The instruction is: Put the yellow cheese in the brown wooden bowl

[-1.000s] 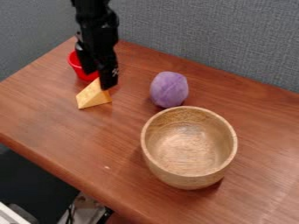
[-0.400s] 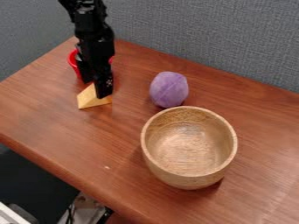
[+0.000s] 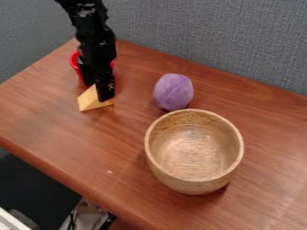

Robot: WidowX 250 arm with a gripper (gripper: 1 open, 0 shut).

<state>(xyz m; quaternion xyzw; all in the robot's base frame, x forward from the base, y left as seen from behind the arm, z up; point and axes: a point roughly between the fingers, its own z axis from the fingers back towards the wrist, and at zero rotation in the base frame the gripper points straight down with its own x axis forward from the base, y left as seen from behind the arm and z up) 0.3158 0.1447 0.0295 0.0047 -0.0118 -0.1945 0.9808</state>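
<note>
While the arm had hung a little higher and further right a second earlier, the tool [image 3: 102,90] had by now sunk and drifted left until its tips stood right at the yellow cheese [image 3: 92,100] — whether they touched the wedge could not be told from this view. Its jaws were spread wide and pointing straight down, with nothing pinched between them. The cheese lay on the desk [image 3: 72,135] where it had been all along, near the back left, just in front of the small red bowl [image 3: 77,63] that the arm largely hid. The purple ball [image 3: 174,91] sat just to the cheese's right, and the brown wooden bowl [image 3: 195,150] stood empty nearer the front, well apart from the wedge. Judging by this, the approach looked about finished and the grasp not yet made — closing on the cheese seemed the step in hand, with the lift and carry to the bowl all remaining.
</note>
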